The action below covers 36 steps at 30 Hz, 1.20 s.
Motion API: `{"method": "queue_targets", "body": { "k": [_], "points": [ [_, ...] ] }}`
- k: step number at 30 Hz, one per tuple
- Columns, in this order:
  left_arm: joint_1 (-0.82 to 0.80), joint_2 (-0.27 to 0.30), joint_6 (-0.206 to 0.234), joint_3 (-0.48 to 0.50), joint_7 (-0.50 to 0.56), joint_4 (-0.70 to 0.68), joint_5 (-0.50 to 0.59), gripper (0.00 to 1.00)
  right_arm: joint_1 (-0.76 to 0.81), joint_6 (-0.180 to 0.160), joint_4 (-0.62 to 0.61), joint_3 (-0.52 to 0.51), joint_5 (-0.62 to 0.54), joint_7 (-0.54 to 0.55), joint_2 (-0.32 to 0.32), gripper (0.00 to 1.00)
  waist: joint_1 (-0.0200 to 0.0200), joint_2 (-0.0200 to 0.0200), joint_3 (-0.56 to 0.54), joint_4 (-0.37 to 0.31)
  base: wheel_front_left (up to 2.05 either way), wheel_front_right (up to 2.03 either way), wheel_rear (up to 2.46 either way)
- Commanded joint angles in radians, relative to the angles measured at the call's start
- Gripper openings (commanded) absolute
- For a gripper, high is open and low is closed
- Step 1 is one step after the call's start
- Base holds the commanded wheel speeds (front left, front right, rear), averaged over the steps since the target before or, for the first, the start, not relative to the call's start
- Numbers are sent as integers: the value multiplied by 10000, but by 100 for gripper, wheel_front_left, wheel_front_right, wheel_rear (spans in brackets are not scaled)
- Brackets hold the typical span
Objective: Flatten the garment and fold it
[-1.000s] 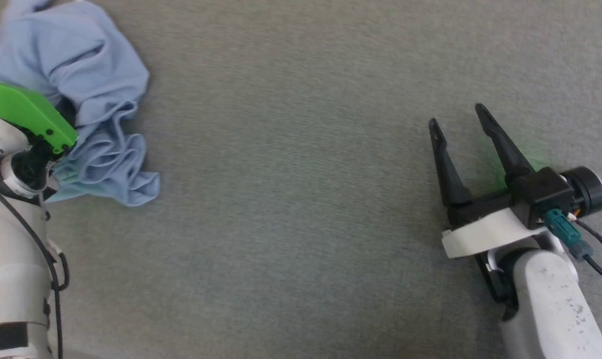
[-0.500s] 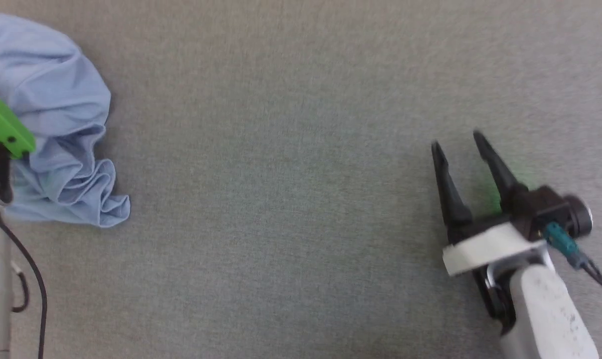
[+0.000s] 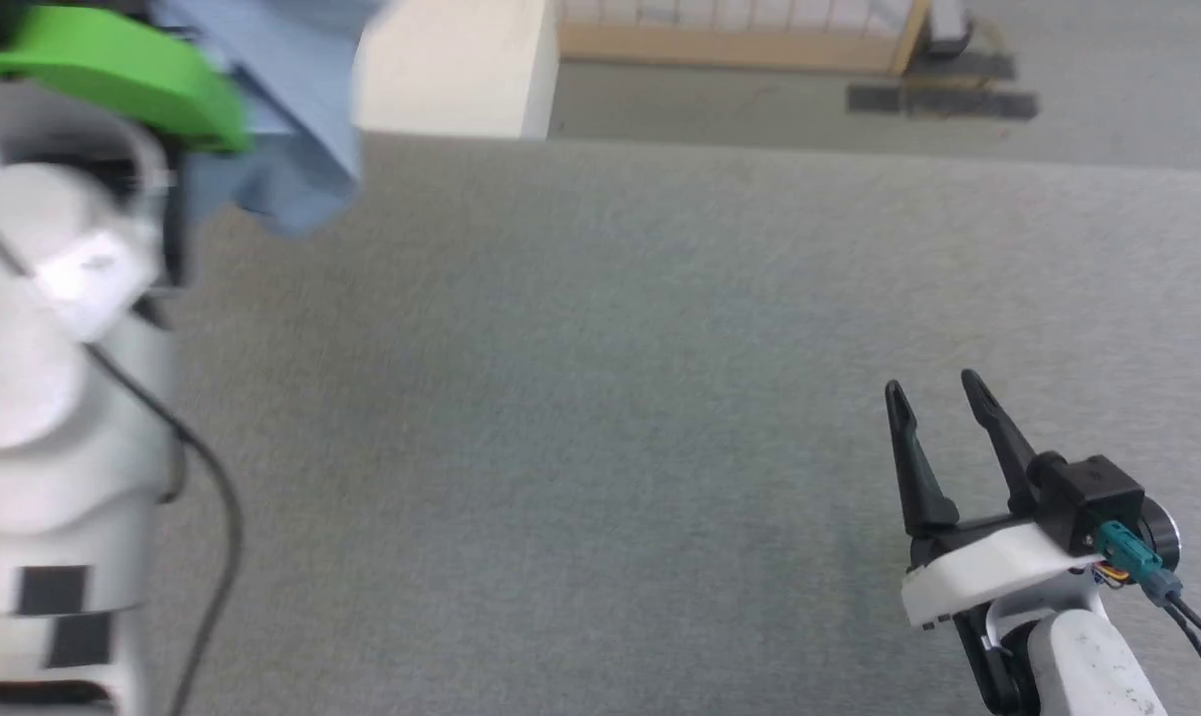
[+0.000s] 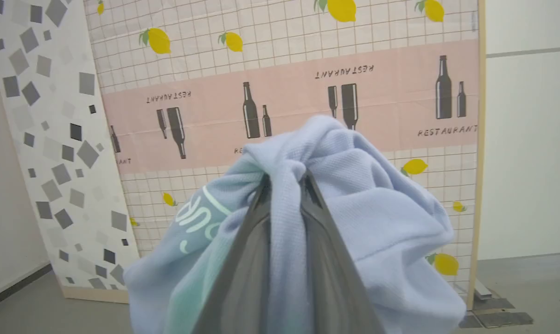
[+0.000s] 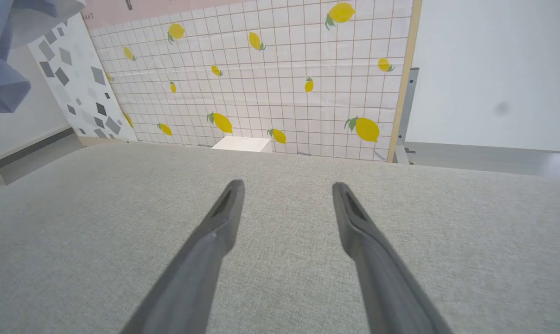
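Observation:
The light-blue knit garment hangs bunched over my left gripper, which is shut on a fold of it, well above the grey surface. White script shows on the cloth at the left. In the head view the garment dangles at the top left beside my green-capped left wrist. A corner of the garment also hangs at the upper left of the right wrist view. My right gripper stands open at the lower right, well above the surface, with nothing between its fingers.
The grey fabric surface stretches wide between the arms. A cream block stands past its far edge. Behind it stand a lemon-print tiled panel and a grey-speckled panel. Bare floor lies beyond.
My left gripper has shut on the garment and lifted it off the surface. The head camera has tilted up, so the far edge and the backdrop came into view.

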Motion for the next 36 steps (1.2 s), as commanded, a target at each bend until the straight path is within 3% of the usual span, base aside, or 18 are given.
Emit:
{"method": "queue_targets", "body": {
  "k": [1,8,13,19,23,24,25,27,30,36],
  "points": [
    [-200,-312,-119,-213,-102,-4,-56,0,163,-15,10,-19,79,-61,-14,100,0,-1,-1108,-1070,0,0,0],
    [85,-1912,-696,-1510,-214,557,-425,0,386,-15,-62,52,130,79,-14,100,0,-1,-1250,-2312,0,0,0],
    [1291,-2640,-983,-2213,373,1637,-1045,0,447,-15,-121,199,135,201,-14,100,0,-1,-1229,-3243,0,0,0],
    [2669,-2932,-1499,-3492,3285,3601,-1783,0,591,-15,-244,208,63,385,-14,100,0,-1,-1160,-3925,0,0,0],
    [3212,-3005,-1655,-4064,5238,4306,-2252,0,703,-15,-313,183,32,502,-14,100,0,-1,-1153,-3967,0,0,0],
    [3278,-3012,-1623,-4122,5463,4343,-2297,30,728,-15,-328,178,28,531,-14,100,0,-1,-1148,-3939,0,0,0],
    [3357,-3017,-1560,-4181,5669,4363,-2328,100,762,-15,-339,184,23,569,-14,100,0,-1,-1152,-3881,0,0,0],
    [3462,-3023,-1503,-4247,5831,4256,-2365,100,805,-15,-365,226,21,636,-14,100,0,-1,-1158,-3752,0,0,0],
    [3570,-3002,-1257,-3972,4955,3665,-2385,100,846,-15,-392,289,23,693,-14,100,0,-1,-1221,-3533,0,0,0],
    [4093,-2861,-389,-2705,450,1756,-2037,100,837,-15,-522,381,25,742,-14,100,0,-1,-1386,-2940,0,0,0]
  ]
}}
